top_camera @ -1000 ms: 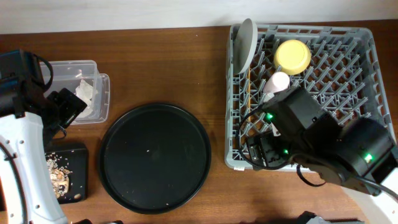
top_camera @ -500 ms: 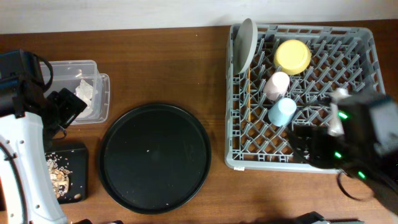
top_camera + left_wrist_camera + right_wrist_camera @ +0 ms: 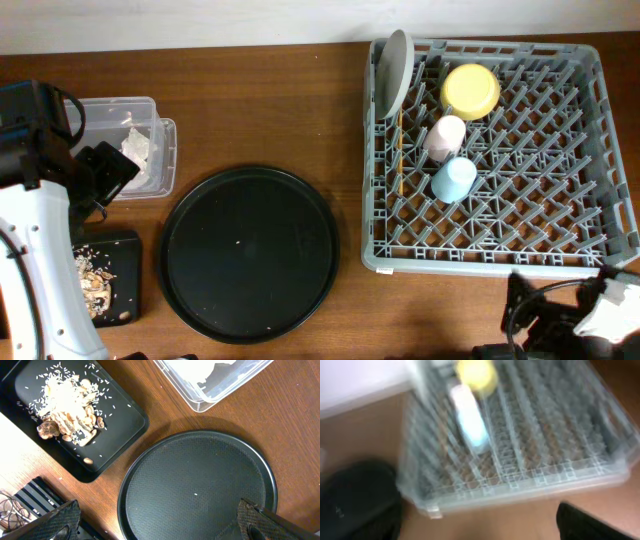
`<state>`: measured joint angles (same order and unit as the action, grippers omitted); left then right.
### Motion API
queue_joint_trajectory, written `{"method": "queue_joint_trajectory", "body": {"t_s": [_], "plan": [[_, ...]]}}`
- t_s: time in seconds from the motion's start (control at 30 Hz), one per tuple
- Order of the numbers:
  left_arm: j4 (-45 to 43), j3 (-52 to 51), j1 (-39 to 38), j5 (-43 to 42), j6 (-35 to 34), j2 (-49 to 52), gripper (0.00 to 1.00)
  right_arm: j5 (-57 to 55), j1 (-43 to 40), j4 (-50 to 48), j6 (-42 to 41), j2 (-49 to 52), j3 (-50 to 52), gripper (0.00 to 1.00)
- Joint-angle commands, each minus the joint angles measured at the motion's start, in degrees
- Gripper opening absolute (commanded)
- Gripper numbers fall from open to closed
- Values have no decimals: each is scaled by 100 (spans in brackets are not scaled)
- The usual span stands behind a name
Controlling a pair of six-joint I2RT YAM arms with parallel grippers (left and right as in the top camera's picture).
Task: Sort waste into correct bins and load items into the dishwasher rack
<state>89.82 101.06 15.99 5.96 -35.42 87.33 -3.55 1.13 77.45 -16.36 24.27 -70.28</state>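
Brown wooden tabletop carries all items. The dishwasher rack (image 3: 480, 263) occupies the right side. Inside it, along the left wall, the white plate (image 3: 397, 70) stands on edge with the chopsticks (image 3: 400, 150) just below it. The yellow bowl (image 3: 471, 90), pink cup (image 3: 445, 135) and light blue cup (image 3: 454, 180) sit in a line running toward the near edge.

The round black tray (image 3: 250, 252) lies at centre. At far left, the clear tub (image 3: 160, 150) holds a white napkin (image 3: 137, 148). The flat black tray (image 3: 125, 290) holds food scraps (image 3: 92, 280).

The left gripper (image 3: 160, 527) hovers at far left, beside the round tray, fingers (image 3: 55, 520) spread wide, nothing held. The right gripper (image 3: 480, 530) is near the rack's front edge; its view is blurred but it is open and holds nothing.
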Motion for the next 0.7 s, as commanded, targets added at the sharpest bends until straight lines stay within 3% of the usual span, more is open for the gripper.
{"method": "queue_joint_trajectory", "body": {"t_s": [0.0, 0.07, 0.2, 0.27, 0.4, 0.47, 0.67], "plan": [[7, 31, 31, 2, 26, -20, 99, 767, -46, -1222, 1204, -343, 431, 99], [7, 31, 31, 2, 26, -20, 99, 763, -46, -1714, 1276, -525, 966, 98], [7, 28, 31, 2, 26, -20, 99, 1123, -50, -3768, 1239, -1145, 3023, 98], [7, 31, 31, 2, 26, -20, 99, 1373, -50, -5313, 640, -1676, 4385, 98], [7, 31, 31, 2, 26, -20, 99, 1423, -50, -7215, -131, -2385, 5982, 99], [7, 31, 31, 2, 26, -20, 99, 1451, -55, -7707, -98, -2406, 6378, 98], [7, 31, 31, 2, 26, -20, 99, 1432, -50, -7901, 785, -2406, 6996, 98]]}}
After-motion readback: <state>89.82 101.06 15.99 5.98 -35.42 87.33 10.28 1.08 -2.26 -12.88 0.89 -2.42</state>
